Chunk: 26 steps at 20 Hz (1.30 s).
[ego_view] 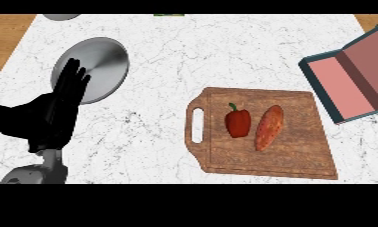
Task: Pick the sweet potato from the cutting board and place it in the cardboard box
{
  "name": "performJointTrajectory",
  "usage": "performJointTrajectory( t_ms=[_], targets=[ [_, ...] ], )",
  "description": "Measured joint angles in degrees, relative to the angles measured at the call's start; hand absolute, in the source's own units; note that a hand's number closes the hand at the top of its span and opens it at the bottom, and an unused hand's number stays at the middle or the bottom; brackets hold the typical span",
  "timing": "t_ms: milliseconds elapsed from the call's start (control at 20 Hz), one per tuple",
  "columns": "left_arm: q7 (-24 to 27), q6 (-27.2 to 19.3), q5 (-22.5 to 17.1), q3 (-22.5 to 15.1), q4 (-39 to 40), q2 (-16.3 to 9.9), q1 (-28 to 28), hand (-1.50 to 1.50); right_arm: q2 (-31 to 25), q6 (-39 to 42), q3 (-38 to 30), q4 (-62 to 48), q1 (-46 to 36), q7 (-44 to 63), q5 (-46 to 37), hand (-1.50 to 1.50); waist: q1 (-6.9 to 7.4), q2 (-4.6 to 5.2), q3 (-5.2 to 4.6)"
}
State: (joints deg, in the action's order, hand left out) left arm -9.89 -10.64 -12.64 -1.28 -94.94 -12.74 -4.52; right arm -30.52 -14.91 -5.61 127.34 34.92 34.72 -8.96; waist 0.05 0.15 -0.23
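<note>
Nearest, the left hand [63,102] rests at the view's left, fingers straight and up, holding nothing; the right hand is out of sight. On the cutting board [295,158] the sweet potato [269,127] lies just beside a red bell pepper [238,122], untaken. It looks stiff, fairly heavy and tapered, so its thick middle seems the best hold. Farther right sits the cardboard box [354,78], open, well apart. A metal lid [100,66] lies beyond the hand. No writing is readable.
</note>
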Motion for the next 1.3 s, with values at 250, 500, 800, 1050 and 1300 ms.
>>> performJointTrajectory(
  t_ms=[250,500,800,1050,1300],
  targets=[
    [-0.68,-0.16,0.50,0.05,-0.72,0.50,-0.28,0.00,-2.11,3.97,1.23,6.30,-8.23,15.63,1.63,-1.50,0.36,-0.03,0.10],
    [-2.35,-0.41,1.14,0.20,-1.02,1.10,-1.67,0.00,-1.04,5.34,4.60,7.05,-18.96,24.11,0.20,-1.50,0.41,-0.05,0.15],
    [-0.36,0.95,1.36,1.57,1.70,1.29,-2.18,0.00,1.41,6.55,9.46,2.72,-26.85,27.57,-5.05,-1.50,0.37,-0.05,0.16],
    [-0.88,1.01,1.76,1.69,1.12,1.89,-1.64,0.00,5.22,6.82,11.51,-1.03,-28.91,27.82,-7.53,-1.50,0.20,-0.11,0.20],
    [-0.93,1.30,2.41,1.42,0.32,2.64,-0.63,0.00,9.63,6.65,13.71,-5.63,-31.63,27.51,-11.54,-1.50,0.18,-0.14,0.20]
  ],
)
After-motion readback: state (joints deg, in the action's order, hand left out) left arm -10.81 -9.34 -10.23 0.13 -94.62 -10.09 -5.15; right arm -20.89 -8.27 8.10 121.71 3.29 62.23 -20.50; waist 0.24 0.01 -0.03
